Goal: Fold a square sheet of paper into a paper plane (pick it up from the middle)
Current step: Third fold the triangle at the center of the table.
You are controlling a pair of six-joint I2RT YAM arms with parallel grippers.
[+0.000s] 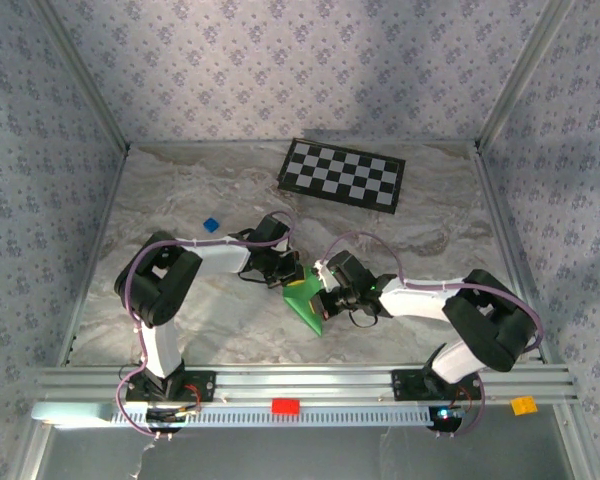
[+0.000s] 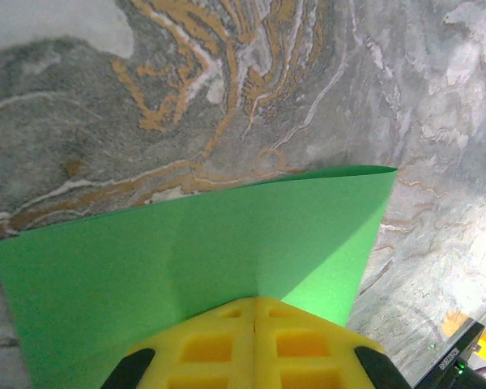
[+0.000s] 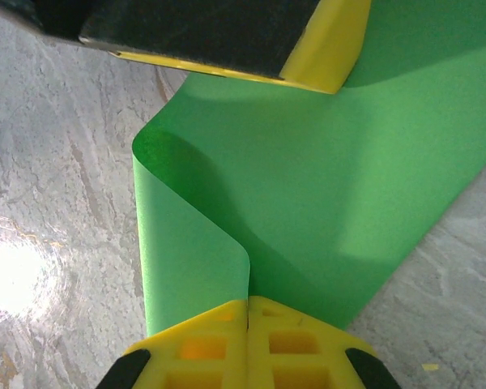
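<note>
The left gripper (image 2: pixel 253 306) and right gripper (image 3: pixel 247 306) are both clamped on the paper (image 1: pixel 304 298). It looks half-folded, with most folding left.

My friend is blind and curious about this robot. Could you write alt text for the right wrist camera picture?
The right gripper, its yellow fingers shut, pinches a bright green sheet of paper whose left edge curls over. The left gripper holds the sheet's far side, with a grey marbled table behind.
</note>
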